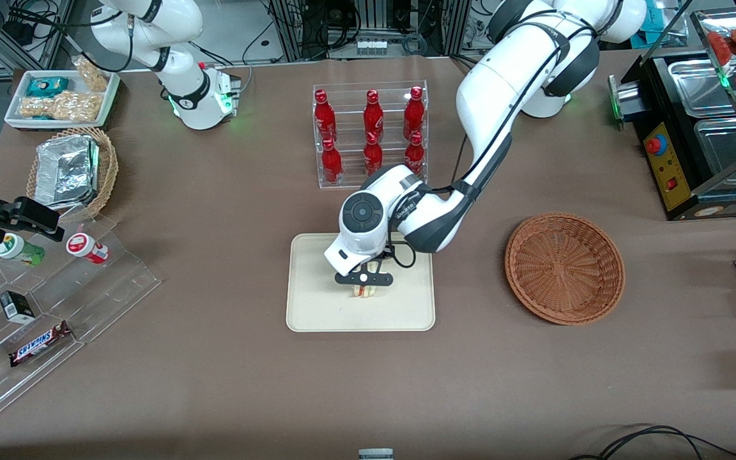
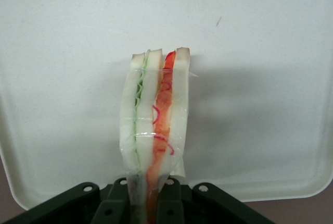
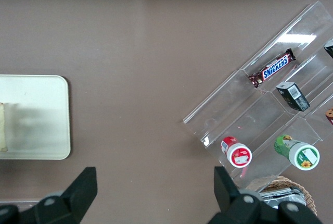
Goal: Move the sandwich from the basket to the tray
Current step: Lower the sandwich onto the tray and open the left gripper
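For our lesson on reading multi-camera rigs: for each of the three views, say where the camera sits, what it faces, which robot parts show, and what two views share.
Front view: raised, facing both arms across the table; the gripper holds the sandwich over the tray, the basket beside it.
Left wrist view: on the working arm, looking along its fingers at the sandwich and tray.
Right wrist view: on the parked arm, looking down; its own fingers, the tray.
Shared: all show the tray.

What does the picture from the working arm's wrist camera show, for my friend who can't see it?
A wrapped sandwich, with white bread and green and orange-red filling, is pinched at one end by the black gripper. It is above a cream-white tray, and brown table shows past the tray's rim.
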Tool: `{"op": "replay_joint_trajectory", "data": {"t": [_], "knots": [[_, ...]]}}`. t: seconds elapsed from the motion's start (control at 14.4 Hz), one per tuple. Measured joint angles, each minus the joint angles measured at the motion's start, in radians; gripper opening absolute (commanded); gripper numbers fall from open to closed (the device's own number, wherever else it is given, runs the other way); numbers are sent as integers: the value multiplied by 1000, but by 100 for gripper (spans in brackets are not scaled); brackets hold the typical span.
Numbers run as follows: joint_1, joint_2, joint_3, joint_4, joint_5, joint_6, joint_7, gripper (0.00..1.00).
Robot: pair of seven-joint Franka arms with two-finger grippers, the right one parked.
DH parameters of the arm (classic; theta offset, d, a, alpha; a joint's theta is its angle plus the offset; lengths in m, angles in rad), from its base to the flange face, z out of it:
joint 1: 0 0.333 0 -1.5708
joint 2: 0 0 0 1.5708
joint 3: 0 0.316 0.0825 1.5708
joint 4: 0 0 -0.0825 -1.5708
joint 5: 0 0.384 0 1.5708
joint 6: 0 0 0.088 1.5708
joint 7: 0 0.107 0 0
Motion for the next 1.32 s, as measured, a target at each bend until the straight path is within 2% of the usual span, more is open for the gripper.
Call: {"op": "replay_joint_trajectory", "data": {"t": [0.21,0.35,0.49,0.7,0.83,1.04,1.32], "knots": [[-2,2,0,3,2,10,0,31],[-1,2,0,13,2,10,0,69],[0,2,1,20,2,10,-1,77],[0,2,1,27,2,10,-14,81],[4,-14,1,45,2,2,-26,100],[43,-105,2,68,2,-148,-28,100],[153,-307,0,73,-29,-426,-6,100]]}}
